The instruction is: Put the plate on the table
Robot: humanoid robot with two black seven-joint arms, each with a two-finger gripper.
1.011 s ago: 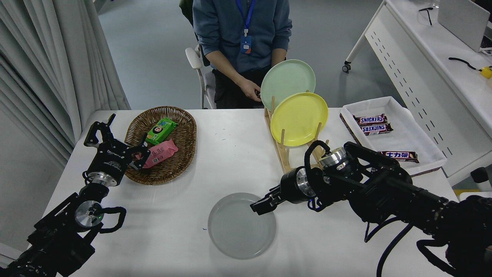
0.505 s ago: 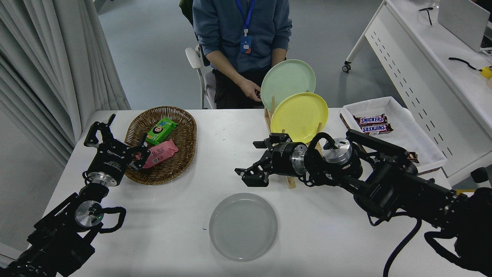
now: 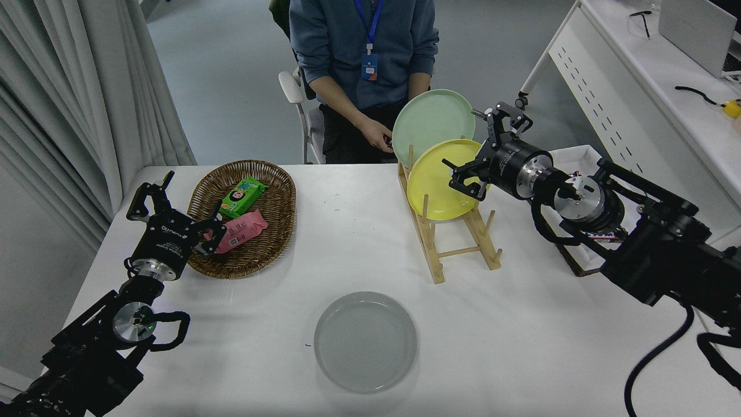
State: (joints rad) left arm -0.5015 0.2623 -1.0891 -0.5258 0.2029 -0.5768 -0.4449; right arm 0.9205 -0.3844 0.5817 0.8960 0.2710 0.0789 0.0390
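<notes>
Right pincer (image 3: 483, 147) raised over the far right of the bench (image 3: 359, 243), spread wide and released, nothing between its prongs. It hangs in front of the yellow plate's (image 3: 431, 185) upper right rim; contact cannot be told from this angle. Right arm runs back from it to the right edge of the view.

Yellow plate stands on edge in the wooden rack (image 3: 457, 243), pale green plate (image 3: 431, 119) upright just behind it. Near slots of the rack are bare.

Grey plate (image 3: 365, 341) lies flat on the bench, near edge, centre, well apart from the rack and from both pincers.

White tray (image 3: 573, 155) partly hidden behind the right arm.

Left pincer (image 3: 173, 208) parked at the lower left, prongs spread, holding nothing, just beside the wicker basket (image 3: 272, 243). Basket holds a green packet (image 3: 242, 196) and a pink packet (image 3: 243, 230).

Person seated at the far side, one hand (image 3: 376, 139) near the green plate's left rim.
</notes>
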